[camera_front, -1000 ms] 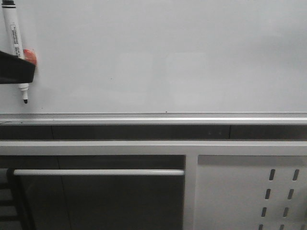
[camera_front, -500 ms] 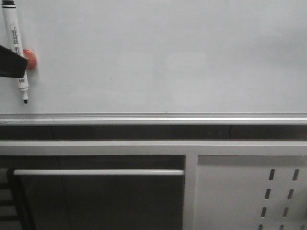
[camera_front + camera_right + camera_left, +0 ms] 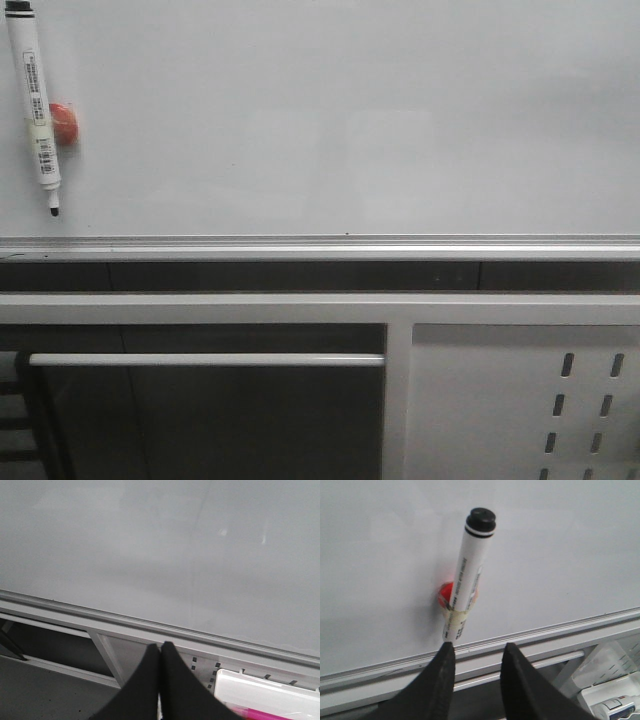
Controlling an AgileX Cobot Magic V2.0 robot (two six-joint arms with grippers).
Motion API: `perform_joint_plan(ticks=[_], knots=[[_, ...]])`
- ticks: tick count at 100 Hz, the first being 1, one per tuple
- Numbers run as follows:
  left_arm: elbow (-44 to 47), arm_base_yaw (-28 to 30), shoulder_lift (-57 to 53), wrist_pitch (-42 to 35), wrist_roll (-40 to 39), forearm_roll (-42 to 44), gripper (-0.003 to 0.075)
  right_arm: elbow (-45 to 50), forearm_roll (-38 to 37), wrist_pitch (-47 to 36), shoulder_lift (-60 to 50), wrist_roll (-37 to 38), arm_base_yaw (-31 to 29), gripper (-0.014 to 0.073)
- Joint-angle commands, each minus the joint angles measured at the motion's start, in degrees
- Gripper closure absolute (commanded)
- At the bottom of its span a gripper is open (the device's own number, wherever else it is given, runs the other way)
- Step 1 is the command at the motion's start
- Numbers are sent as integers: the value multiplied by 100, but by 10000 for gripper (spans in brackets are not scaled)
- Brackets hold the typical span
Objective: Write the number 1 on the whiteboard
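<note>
Front view, glossy whiteboard (image 3: 350, 120), cylindrical marker (image 3: 33, 105) uncapped; left hand (image 3: 476, 652) apart, right hand (image 3: 160, 647) together.

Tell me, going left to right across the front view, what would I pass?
Marker pen hanging tip-down on the whiteboard → red round magnet just behind it → long bare stretch of board → below the board at far right, the white perforated panel.
</note>
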Motion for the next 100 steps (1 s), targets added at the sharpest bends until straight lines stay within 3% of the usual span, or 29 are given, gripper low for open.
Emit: perform_joint_plan(ticks=[1,10,26,35,61,76,100], knots=[[64,-404,-111,-899,-1279,846,529,-148,-22,-359,54,-55,9,655],[439,-833,-111,-1760,-1869,1192,529,-148,-22,-359,54,-55,9,655],[1097,-1597,-97,-3738,-1869,1252,529,-148,-22,-359,54,-55,9,655],[1294,-1866,-3,-4421,-1858,1302,529,-148,-22,-359,54,-55,9,655],[1356,-1922,681,-4814,-1845,1478,528,-148,-22,-359,54,-55,9,655],[1554,-1937,818,-5490,-1866,1478,521,-148,-22,-359,54,-55,9,655],[1705,-1937,1197,-5808,-2012,1686,318,-148,-22,-359,54,-55,9,655]])
